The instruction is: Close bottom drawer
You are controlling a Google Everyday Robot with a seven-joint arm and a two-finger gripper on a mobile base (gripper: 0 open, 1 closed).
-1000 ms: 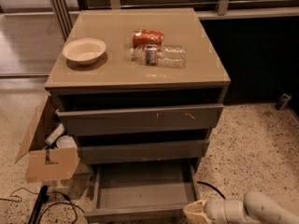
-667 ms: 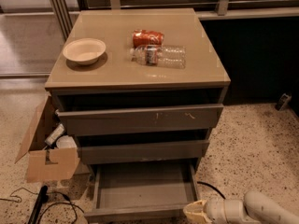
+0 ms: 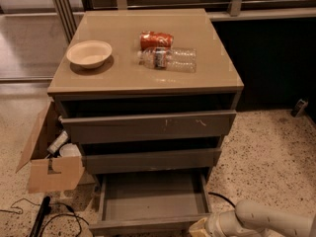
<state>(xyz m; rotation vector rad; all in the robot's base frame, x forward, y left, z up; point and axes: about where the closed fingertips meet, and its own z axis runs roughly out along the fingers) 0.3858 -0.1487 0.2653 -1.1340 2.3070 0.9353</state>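
Cabinet (image 3: pixel 224 132): grey-brown, three drawers stepping narrower toward the floor, all three pulled out.
Worktop (image 3: pixel 123 75): smooth tan surface carrying a bowl, a can and a bottle.
Top drawer (image 3: pixel 148 126): the widest, with pale scratch marks right of the middle of its front.
Middle drawer (image 3: pixel 150 160): mid-width, plain front, sitting under the top one.
Bottom drawer (image 3: pixel 150 199): lowest and narrowest, pulled far out toward the near side just above the speckled floor. Its shallow grey tray lies bare to view, and its front is a plain strip with no handle, partly cut off by the near edge.
Arm (image 3: pixel 269 220): pale and rounded, coming in from the near right low over the floor.
Box (image 3: pixel 49 168): open cardboard on the floor left of the cabinet, with things inside.
Bottle (image 3: pixel 170 59): clear plastic, lying on its side, just right of the middle of the worktop.
Bowl (image 3: pixel 89 54): pale, upright, far left on the worktop.
Can (image 3: pixel 156 40): red, on its side, just beyond the bottle.
Pincer (image 3: pixel 198 227): cream-coloured, just beside the near right corner of the bottom drawer front. It is shut; cannot tell whether it holds anything.
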